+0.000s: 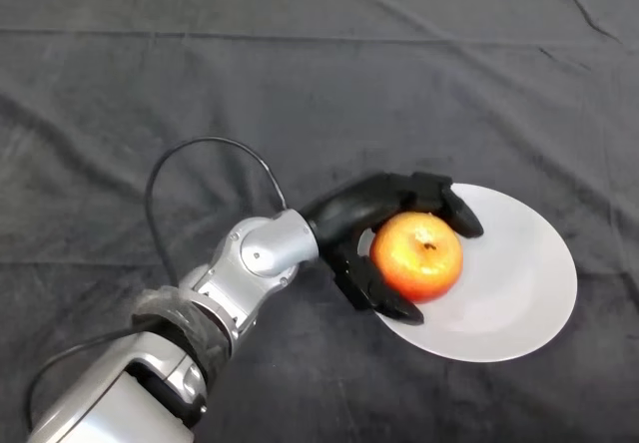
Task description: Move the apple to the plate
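Head view: left hand point(351, 221) enters from the lower left on a silver-grey arm point(250, 263) and reaches toward the right of the frame. Fingers point(451, 207) are curled over the far side of the apple point(418, 254); the thumb point(384, 298) wraps the near side. The apple sits between them, enclosed in a partly closed grasp, with its right face and top left exposed. The apple is red and orange, stem dimple facing upward.

White plate point(519, 293) lies directly beyond the hand, on its fingertip side. The apple is positioned over the plate's left portion, nearest the palm. Whether the apple rests on the plate surface or is held just above it cannot be determined. The thumb tip overlaps the plate's near-left rim.

Dark cloth point(300, 84) covers the table under the hand, arm and plate.
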{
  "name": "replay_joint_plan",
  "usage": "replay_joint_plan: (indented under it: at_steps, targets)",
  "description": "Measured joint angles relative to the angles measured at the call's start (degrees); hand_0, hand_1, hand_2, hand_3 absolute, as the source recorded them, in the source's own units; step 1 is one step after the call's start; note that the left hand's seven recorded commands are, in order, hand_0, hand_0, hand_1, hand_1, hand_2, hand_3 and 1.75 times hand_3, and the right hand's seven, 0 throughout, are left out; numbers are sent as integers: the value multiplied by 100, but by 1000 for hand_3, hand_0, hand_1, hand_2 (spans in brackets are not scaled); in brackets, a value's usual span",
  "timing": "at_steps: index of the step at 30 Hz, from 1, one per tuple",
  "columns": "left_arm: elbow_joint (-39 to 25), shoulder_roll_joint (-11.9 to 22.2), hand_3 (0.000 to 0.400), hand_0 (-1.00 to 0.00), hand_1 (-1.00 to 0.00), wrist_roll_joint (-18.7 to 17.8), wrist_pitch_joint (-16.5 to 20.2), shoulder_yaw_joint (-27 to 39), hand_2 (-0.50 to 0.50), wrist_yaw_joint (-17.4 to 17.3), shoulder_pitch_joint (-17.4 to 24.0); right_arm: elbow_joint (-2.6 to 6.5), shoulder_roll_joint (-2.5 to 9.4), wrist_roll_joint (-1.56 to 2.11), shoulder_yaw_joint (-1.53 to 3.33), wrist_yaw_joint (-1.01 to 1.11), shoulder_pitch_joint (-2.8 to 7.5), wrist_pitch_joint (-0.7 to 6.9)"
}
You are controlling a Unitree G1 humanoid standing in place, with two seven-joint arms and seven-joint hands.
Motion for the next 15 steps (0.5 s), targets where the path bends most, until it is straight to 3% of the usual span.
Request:
replay_joint_plan:
  at_steps: [5,6,8,10,11,12,13,14,15]
  targets:
    - [-3,2,358,-894,-769,-7,105,-166,-63,27,-26,0,0,-1,1,0,0,0]
    - [-3,2,356,-890,-769,-7,130,-189,-61,27,-46,0,0,-1,0,0,0,0]
    - [-3,2,400,-1000,-765,-6,171,-247,-118,28,-97,0,0,-1,0,0,0,0]
    - [-3,2,400,-1000,-757,-7,234,-305,-122,29,-144,0,0,0,-1,0,0,0]
    - [-3,9,367,-918,-737,-9,247,-380,-90,31,-185,1,0,-1,0,0,0,0]
    - [-3,7,367,-918,-737,-9,270,-416,-90,31,-212,0,0,-1,-1,0,0,0]
    - [-3,6,243,-475,-608,-9,284,-448,67,31,-232,0,0,0,-1,0,0,-1]
    - [-4,5,215,-341,-537,-9,291,-464,98,31,-242,0,0,0,-1,0,-1,-1]
    - [-4,4,121,-51,-302,-10,307,-465,125,32,-243,0,0,0,-1,0,-1,-1]
